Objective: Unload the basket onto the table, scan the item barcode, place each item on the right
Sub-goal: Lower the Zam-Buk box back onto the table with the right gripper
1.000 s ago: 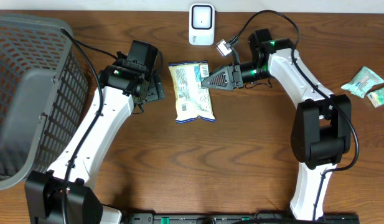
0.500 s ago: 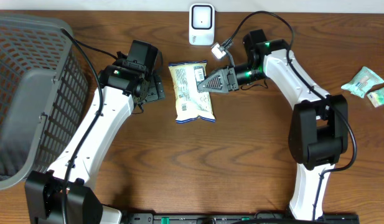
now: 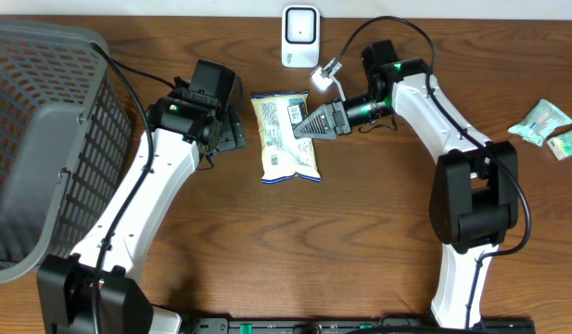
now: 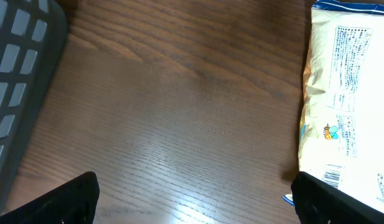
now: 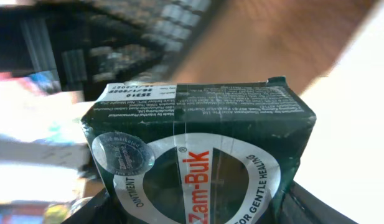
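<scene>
A dark green Zam-Buk ointment box (image 5: 204,143) fills the right wrist view, and my right gripper (image 5: 198,214) is shut on its sides. From overhead the box (image 3: 315,121) hangs over the right edge of a yellow snack bag (image 3: 284,139), below and slightly right of the white barcode scanner (image 3: 300,35) at the table's far edge. My left gripper (image 3: 232,130) rests just left of the bag, wide open with bare wood between its fingers (image 4: 61,202). The bag's printed back (image 4: 350,99) shows at the right of the left wrist view.
A big grey mesh basket (image 3: 35,139) takes up the left side; its wall (image 4: 17,74) shows in the left wrist view. Two small greenish packets (image 3: 542,121) (image 3: 565,141) lie at the far right. A cable loops above the right arm.
My right arm has shifted left and slightly away from the scanner, carrying the box over the snack bag's edge. The left arm and the bag have not moved.
</scene>
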Tool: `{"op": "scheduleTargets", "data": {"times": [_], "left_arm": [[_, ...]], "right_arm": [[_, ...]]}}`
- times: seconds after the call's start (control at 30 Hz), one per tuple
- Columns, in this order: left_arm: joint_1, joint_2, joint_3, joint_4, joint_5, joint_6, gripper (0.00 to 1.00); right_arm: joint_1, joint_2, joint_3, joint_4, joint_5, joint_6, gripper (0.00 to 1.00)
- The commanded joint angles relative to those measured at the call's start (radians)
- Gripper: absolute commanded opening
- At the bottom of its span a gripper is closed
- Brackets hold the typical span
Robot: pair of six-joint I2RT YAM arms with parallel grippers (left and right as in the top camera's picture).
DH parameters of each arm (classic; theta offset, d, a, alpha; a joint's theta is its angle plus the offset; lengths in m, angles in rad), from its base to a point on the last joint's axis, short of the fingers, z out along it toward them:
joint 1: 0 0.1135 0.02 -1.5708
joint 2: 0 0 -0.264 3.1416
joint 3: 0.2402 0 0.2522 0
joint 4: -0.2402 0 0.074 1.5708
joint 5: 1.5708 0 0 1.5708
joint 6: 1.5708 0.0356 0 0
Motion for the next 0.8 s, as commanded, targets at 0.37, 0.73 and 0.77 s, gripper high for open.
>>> {"op": "scheduleTargets", "data": {"times": [0.37, 0.73, 0.77], "left_arm": [[0.002, -0.010, 0.005, -0.005, -0.016, 0.006, 0.98], [0.002, -0.010, 0.005, -0.005, -0.016, 0.006, 0.98], [0.002, -0.010, 0.005, -0.005, -0.016, 0.006, 0.98]], "right_arm": [[0.006, 0.003, 0.019, -0.017, 1.089, 0.427, 0.57], [0.029, 0.005, -0.086, 0.072, 1.299, 0.282, 0.71], [0.027, 0.005, -0.089, 0.072, 1.299, 0.309, 0.73]]}}
